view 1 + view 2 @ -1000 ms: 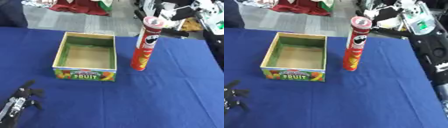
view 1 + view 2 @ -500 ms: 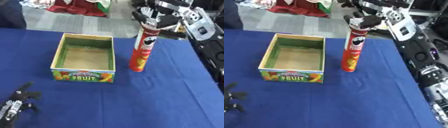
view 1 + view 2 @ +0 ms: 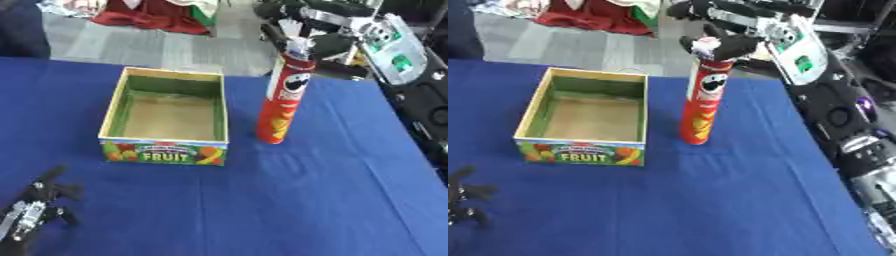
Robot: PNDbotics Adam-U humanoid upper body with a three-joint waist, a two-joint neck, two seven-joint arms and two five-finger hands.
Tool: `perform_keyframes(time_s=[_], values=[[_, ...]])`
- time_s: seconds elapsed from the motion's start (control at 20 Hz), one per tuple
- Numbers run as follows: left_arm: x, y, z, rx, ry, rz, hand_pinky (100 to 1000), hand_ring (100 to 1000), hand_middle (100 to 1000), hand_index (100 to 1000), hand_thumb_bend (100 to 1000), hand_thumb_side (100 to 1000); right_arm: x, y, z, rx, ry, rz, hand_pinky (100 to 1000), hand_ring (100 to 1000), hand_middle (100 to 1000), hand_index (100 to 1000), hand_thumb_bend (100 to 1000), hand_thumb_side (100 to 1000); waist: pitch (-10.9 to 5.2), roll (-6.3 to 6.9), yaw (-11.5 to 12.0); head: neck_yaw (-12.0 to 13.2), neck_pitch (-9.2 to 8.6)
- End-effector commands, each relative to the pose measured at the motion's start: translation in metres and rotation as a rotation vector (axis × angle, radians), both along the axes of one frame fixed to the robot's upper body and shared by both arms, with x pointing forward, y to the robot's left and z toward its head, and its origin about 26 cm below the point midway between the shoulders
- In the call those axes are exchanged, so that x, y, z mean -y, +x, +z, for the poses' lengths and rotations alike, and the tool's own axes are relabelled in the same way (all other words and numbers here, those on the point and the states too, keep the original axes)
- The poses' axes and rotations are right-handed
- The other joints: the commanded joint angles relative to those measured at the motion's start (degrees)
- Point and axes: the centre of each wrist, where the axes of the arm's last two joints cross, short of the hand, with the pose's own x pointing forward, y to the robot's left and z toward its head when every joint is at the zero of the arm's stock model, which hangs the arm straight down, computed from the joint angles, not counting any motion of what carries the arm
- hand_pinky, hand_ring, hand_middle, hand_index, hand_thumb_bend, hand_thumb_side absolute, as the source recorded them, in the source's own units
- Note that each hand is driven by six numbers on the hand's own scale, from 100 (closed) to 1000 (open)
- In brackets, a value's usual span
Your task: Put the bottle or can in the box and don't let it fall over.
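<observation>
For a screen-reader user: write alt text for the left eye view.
The robot's right hand is at the top of a tall red chip can standing upright on a blue table, right of an open, empty fruit box. Its left hand rests at the lower left.

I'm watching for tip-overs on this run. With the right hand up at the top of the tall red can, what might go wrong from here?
1. The right hand meets the red can only at its top; the can is tall and narrow, so a sideways nudge might topple it.
2. The box walls stand beside the can; if lifted too low, its base may catch the rim.
3. The can stands far taller than the box walls, so it could tip after release.
</observation>
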Motion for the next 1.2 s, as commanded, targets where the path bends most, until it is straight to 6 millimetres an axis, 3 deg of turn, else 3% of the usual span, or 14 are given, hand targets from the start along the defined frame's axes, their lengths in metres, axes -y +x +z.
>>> perform_keyframes(time_s=[0.05, 0.65, 1.1, 1.2], values=[[-0.004, 0.000, 0.005, 0.017, 0.016, 0.009, 461, 834, 563, 973, 100, 861, 0.011, -0.003, 0.012, 0.051, -0.361, 0.175, 1000, 994, 992, 1000, 100, 831, -1.17, 0.31, -0.23, 0.07, -1.09], [-0.005, -0.001, 0.004, 0.014, 0.016, 0.016, 459, 836, 563, 973, 100, 862, 0.014, 0.000, -0.004, 0.025, -0.484, 0.148, 1000, 991, 979, 1000, 100, 920, -1.34, 0.31, -0.68, 0.28, -1.04], [-0.005, -0.001, 0.003, 0.013, 0.018, 0.018, 458, 836, 564, 973, 100, 864, 0.021, 0.001, -0.009, 0.010, -0.523, 0.111, 1000, 993, 979, 1000, 100, 938, -1.24, 0.22, -0.81, 0.24, -1.11], [-0.006, -0.001, 0.003, 0.014, 0.019, 0.019, 457, 836, 564, 973, 100, 864, 0.021, 0.000, -0.009, 0.024, -0.500, 0.122, 1000, 985, 976, 1000, 100, 889, -1.22, 0.21, -0.80, 0.18, -1.13]])
